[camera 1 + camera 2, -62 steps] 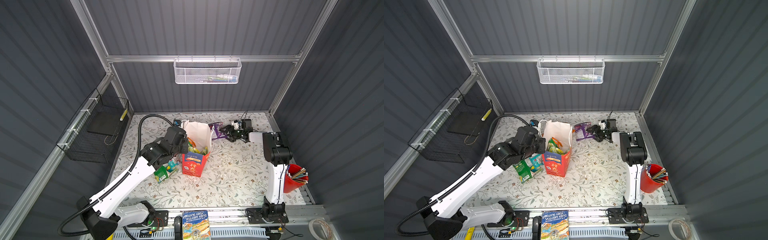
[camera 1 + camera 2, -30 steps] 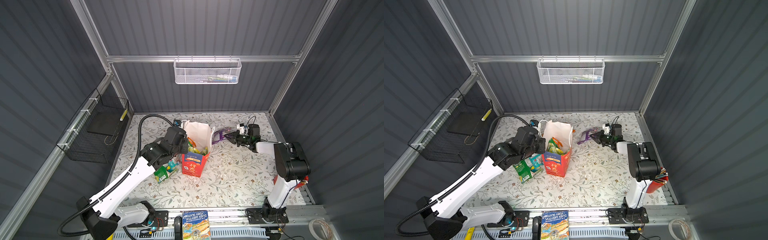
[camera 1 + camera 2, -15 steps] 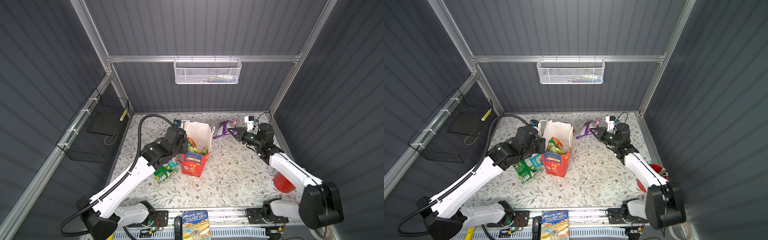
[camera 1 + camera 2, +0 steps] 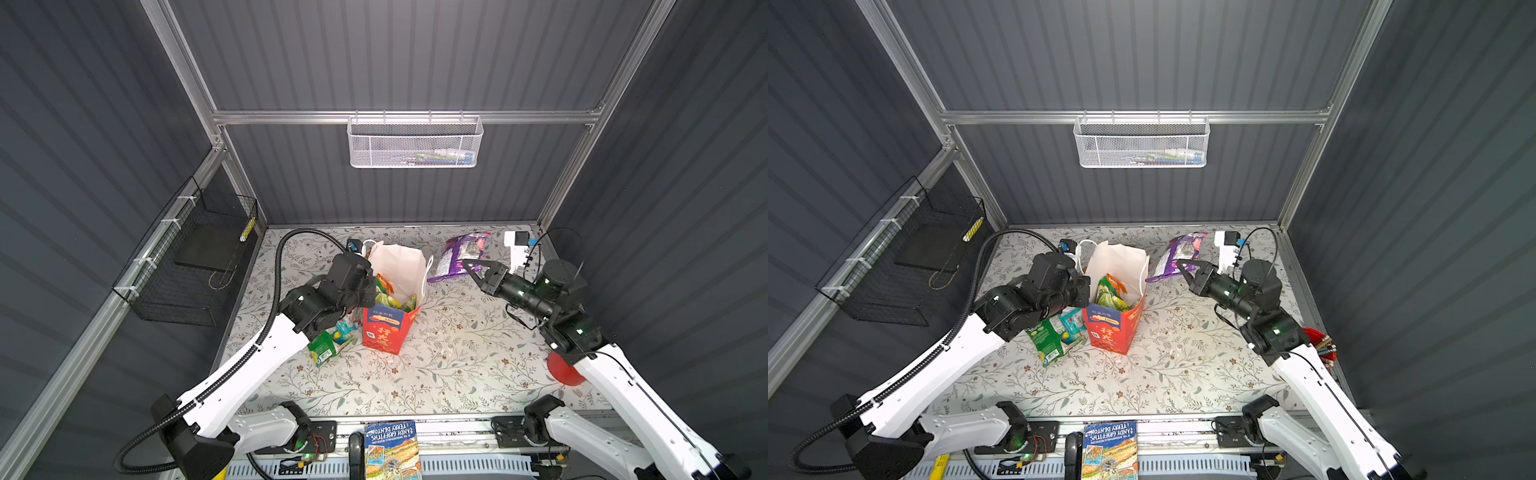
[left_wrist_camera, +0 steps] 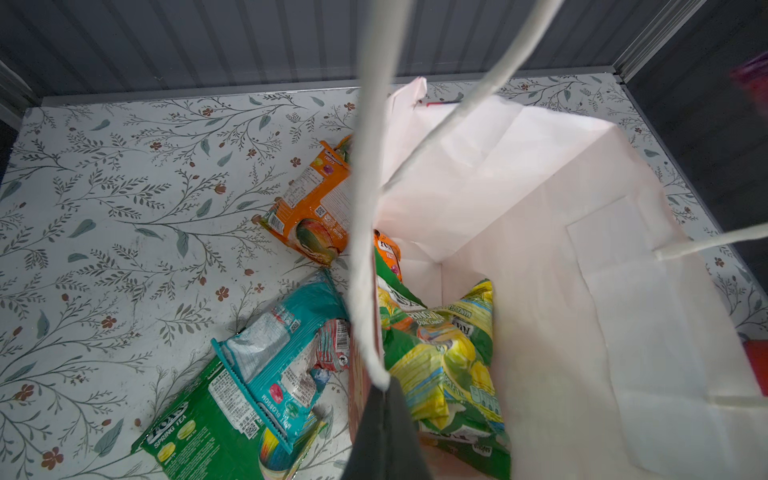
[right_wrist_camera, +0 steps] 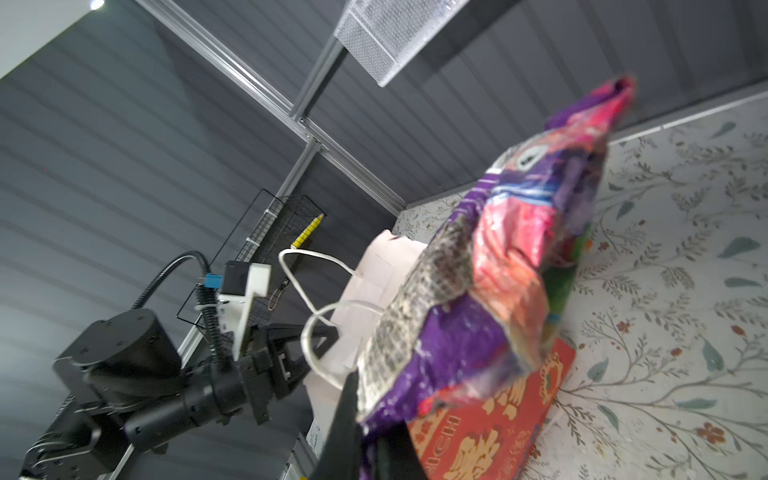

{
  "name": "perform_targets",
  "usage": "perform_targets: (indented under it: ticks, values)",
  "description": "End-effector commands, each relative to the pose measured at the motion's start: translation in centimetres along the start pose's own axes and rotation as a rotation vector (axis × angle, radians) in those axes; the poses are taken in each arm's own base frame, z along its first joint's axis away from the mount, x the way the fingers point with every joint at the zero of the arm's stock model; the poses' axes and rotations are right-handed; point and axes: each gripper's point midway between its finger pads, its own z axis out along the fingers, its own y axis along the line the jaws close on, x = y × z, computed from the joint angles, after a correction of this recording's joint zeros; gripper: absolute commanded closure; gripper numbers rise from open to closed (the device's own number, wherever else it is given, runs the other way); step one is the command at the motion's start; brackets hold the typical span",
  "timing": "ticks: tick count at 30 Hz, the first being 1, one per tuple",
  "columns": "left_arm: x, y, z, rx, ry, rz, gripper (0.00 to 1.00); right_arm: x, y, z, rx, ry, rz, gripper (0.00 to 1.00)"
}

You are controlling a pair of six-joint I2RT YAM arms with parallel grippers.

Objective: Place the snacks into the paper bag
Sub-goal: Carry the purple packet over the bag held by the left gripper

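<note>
So, 1 purple pkt (image 4: 459, 253) hangs just right of the 1 red paper bag (image 4: 388, 332), R gripper (image 4: 466, 263) clamped on it. L gripper (image 5: 384, 388) is pinched on the bag's cord handle (image 5: 365, 249). At least 2 green-yellow pkts (image 5: 440, 365) inside; 3 on the table beside it: orange pkt (image 5: 309, 203), teal pkt (image 5: 282, 361), green pkt (image 5: 195, 432).

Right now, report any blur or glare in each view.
Right wrist view: the purple packet looms close, soft and smeared. Left wrist view: the cord handle near the lens is out of focus; packets in the paper bag read sharp. Both top views: crisp, evenly lit.
</note>
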Motion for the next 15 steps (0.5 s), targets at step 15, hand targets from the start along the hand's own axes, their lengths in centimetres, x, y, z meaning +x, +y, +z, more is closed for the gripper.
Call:
perform_targets:
  ticks: [15]
  values:
    - [-1.6, 0.4, -0.9, -0.005, -0.069, -0.002, 1.0, 1.9, 11.7, 6.1, -0.117, 0.134, -0.318, 1.0]
